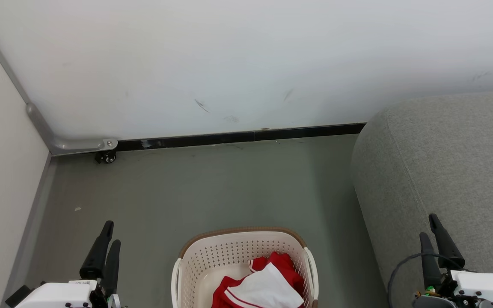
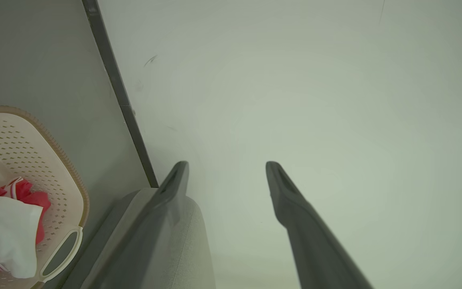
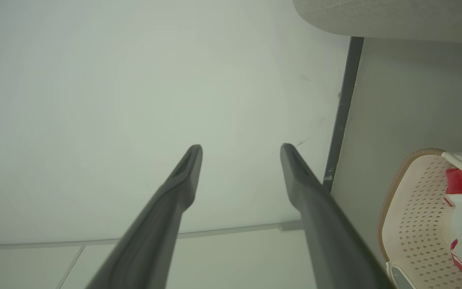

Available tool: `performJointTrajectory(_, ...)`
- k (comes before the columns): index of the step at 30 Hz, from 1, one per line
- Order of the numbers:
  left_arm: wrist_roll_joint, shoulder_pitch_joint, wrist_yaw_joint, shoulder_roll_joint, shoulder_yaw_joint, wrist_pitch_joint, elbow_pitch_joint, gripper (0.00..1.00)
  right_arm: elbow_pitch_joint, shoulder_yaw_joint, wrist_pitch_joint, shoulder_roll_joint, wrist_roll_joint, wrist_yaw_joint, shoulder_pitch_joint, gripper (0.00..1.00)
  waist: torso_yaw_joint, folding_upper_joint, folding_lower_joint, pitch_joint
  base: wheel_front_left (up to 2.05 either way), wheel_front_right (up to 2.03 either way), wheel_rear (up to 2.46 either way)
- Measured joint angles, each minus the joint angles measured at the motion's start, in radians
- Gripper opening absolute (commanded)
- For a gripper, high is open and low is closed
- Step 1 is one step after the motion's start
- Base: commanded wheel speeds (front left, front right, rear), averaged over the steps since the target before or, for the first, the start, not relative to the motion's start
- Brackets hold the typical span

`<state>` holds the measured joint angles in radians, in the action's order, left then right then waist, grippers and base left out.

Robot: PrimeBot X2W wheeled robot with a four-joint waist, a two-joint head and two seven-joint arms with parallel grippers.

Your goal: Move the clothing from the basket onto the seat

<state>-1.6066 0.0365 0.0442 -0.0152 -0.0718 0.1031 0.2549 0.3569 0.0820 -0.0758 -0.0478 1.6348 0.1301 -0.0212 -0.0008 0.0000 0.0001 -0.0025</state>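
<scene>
**Soft clothing waiting in the basket**

The clothing (image 1: 261, 284) is lying bunched in the basket (image 1: 229, 252) at bottom centre, with the seat (image 1: 443, 162) at right. The left gripper (image 1: 112, 233) and right gripper (image 1: 428, 226) are being held apart, empty. The fabric is being judged light and limp, best pinched at a raised fold.

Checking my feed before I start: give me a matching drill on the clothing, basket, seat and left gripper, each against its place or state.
1 clothing
2 basket
3 seat
4 left gripper

a grey, on the robot's right
b open, holding nothing
c cream, on the floor
d red and white, in the basket

Pairs: 1-d, 2-c, 3-a, 4-b
</scene>
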Motion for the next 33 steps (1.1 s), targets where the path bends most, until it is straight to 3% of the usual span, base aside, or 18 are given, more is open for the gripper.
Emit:
performJointTrajectory(18,0.078,0.0,0.001,-0.003,0.065,-0.068,0.001,1.0,-0.029,-0.056,0.063,0.001,-0.072,0.0,0.0,1.0,0.002,0.0,0.0018,0.001,0.0,0.0,0.0)
performJointTrajectory(33,0.266,0.009,0.001,-0.014,0.098,-0.118,0.002,1.0,-0.035,-0.094,0.113,-0.026,-0.24,0.0,-0.002,1.0,0.007,0.0,0.0045,0.001,0.0,0.0,0.0)
